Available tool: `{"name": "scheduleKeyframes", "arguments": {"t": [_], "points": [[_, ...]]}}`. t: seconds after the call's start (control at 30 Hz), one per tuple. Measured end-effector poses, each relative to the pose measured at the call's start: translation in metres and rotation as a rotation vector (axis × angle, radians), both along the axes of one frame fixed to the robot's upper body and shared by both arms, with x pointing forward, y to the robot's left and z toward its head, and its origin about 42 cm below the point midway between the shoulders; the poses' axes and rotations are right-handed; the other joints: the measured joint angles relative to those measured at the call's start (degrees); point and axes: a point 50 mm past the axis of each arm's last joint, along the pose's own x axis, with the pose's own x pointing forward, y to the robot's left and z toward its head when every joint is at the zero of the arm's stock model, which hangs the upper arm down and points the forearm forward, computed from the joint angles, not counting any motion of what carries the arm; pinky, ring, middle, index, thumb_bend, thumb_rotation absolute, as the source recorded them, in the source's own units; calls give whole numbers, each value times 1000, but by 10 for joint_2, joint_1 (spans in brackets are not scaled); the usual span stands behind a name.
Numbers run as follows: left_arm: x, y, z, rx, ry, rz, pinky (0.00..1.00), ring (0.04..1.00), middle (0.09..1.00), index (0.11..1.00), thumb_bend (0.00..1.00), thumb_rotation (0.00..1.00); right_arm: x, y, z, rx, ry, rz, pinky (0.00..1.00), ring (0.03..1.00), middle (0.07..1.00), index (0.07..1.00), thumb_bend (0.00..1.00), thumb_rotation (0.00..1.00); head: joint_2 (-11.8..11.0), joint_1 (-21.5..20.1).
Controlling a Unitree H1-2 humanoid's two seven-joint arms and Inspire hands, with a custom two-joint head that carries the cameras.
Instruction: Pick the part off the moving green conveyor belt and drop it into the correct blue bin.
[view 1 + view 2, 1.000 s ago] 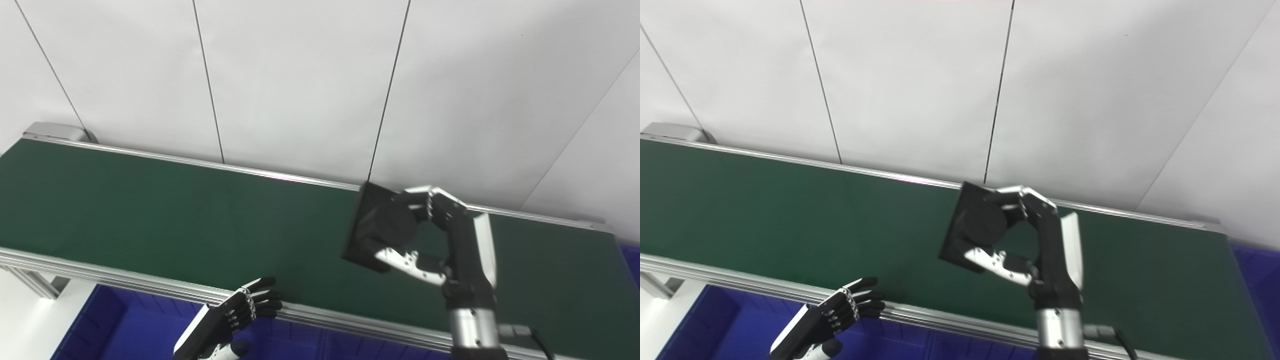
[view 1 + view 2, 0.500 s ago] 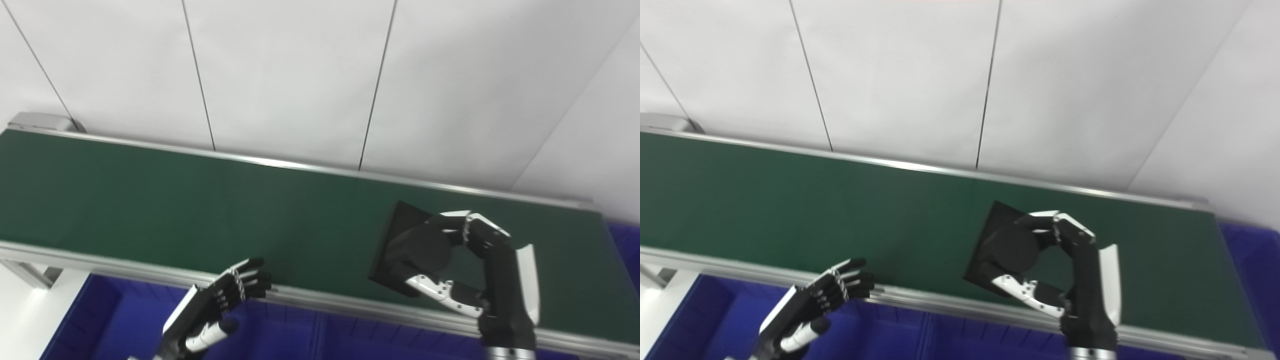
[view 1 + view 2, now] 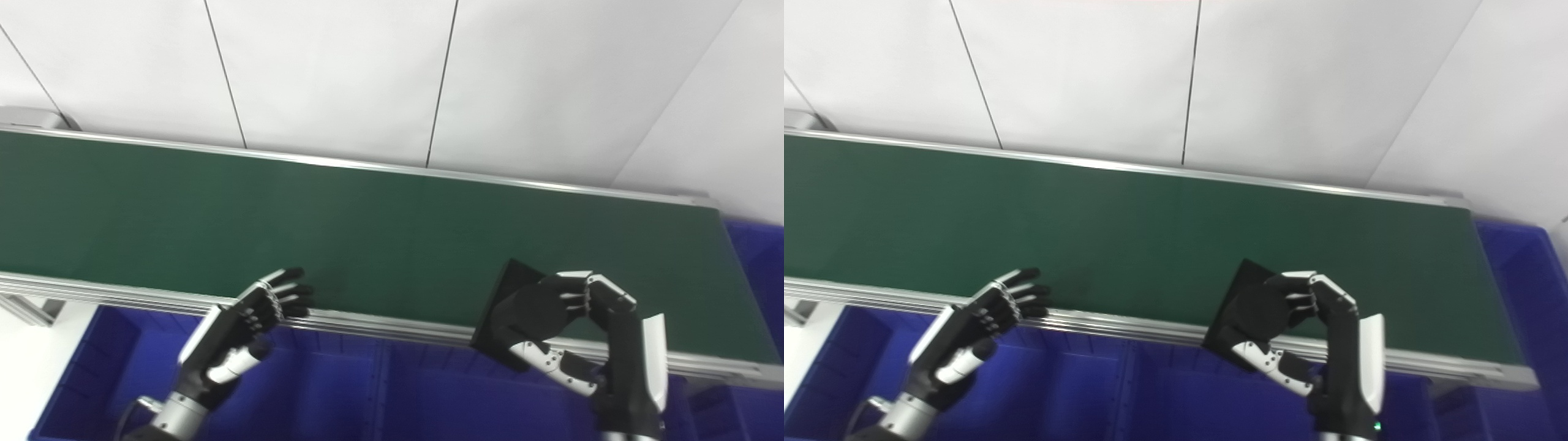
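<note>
Holding the black part [image 3: 520,306] clamped between fingers and thumb, your right hand [image 3: 588,343] hung over the near rail [image 3: 392,323] of the green conveyor belt [image 3: 306,226], above the blue bins [image 3: 343,398]. The part, a flat square plate with a round boss, stood tilted on edge, its lower corner past the rail and over the bins. Your left hand [image 3: 245,324] was empty, its fingers [image 3: 288,294] apart and reaching to the rail's edge, well apart from the part. A white panelled wall [image 3: 343,79] backed the belt.
</note>
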Motion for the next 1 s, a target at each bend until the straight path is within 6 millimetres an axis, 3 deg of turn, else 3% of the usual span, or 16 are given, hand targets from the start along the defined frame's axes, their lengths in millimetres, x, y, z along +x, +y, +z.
{"name": "scheduleKeyframes", "arguments": {"t": [0.23,0.37,0.53,1.0], "points": [[2,19,1,-7,30,26,710,728,759,827,916,607,-23,-3,-40,-19,137,-46,368,416,493,513,517,0,18,-42],[4,24,3,-26,47,29,712,731,761,818,895,578,-24,-3,-45,-18,138,-62,375,418,496,514,517,0,28,-91],[8,34,7,-22,39,21,716,733,765,816,904,572,-26,2,-59,0,171,-96,407,434,508,504,517,0,44,-112],[12,39,21,-27,26,6,690,718,755,807,919,569,-33,-2,-133,46,332,-171,449,460,523,473,517,0,54,-103]]}}
